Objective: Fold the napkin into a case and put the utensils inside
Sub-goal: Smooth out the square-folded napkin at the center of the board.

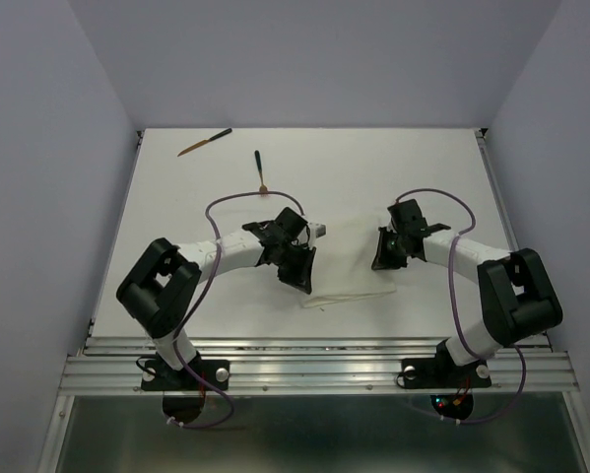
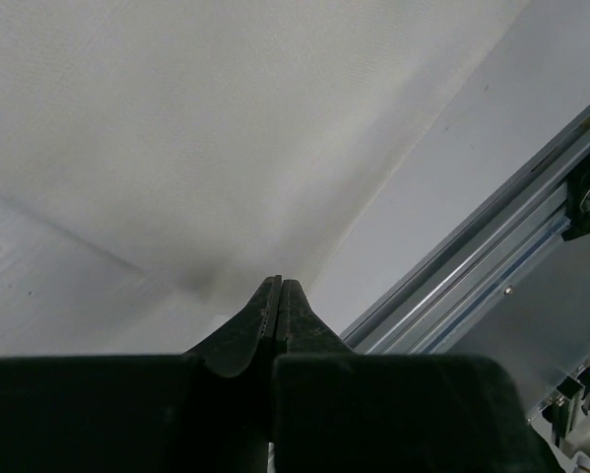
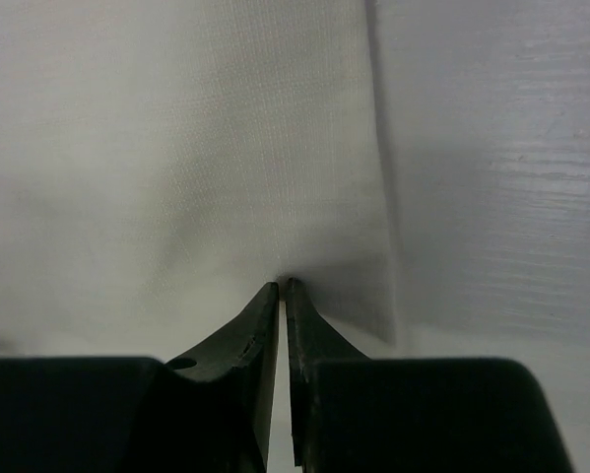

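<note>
I count one napkin (image 1: 346, 280), its long axis running front to back between the pincers. The left pincer (image 2: 280, 286) is pressed together on the napkin's edge. The right pincer (image 3: 283, 286) pinches puckered cloth at its tips. Two utensils lie well beyond the left pincer: a slanted utensil (image 1: 204, 143) and a second utensil (image 1: 259, 169) with its dark end pointing away.

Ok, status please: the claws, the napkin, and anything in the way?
Left claw shut on the napkin, at its edge. Right claw shut on it too. No case yet. Two utensils lie on the far table, clear of the cloth.
</note>
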You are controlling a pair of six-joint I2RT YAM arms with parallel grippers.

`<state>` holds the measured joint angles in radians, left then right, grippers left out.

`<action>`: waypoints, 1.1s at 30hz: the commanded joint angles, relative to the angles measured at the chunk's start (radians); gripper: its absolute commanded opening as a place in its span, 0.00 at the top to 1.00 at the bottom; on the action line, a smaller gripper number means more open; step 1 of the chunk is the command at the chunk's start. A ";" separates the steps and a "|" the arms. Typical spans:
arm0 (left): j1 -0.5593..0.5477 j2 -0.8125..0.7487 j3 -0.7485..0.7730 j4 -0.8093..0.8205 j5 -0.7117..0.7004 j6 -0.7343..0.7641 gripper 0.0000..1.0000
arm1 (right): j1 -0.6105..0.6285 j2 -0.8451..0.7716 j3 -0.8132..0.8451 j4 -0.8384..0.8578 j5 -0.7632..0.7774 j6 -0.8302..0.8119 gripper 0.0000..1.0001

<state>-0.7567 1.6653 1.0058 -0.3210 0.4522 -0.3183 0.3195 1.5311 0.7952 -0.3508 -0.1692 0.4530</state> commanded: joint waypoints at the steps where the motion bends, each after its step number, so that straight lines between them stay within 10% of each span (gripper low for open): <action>1: -0.015 0.027 -0.032 0.005 0.037 0.008 0.97 | 0.021 -0.028 -0.050 0.061 -0.016 0.050 0.87; 33: -0.020 0.071 -0.056 -0.047 -0.084 0.001 1.00 | 0.021 -0.034 -0.076 0.072 0.059 0.084 0.88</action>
<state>-0.7708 1.7084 0.9565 -0.3599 0.3901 -0.3241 0.3298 1.5120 0.7376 -0.2680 -0.1642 0.5400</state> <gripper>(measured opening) 0.079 0.117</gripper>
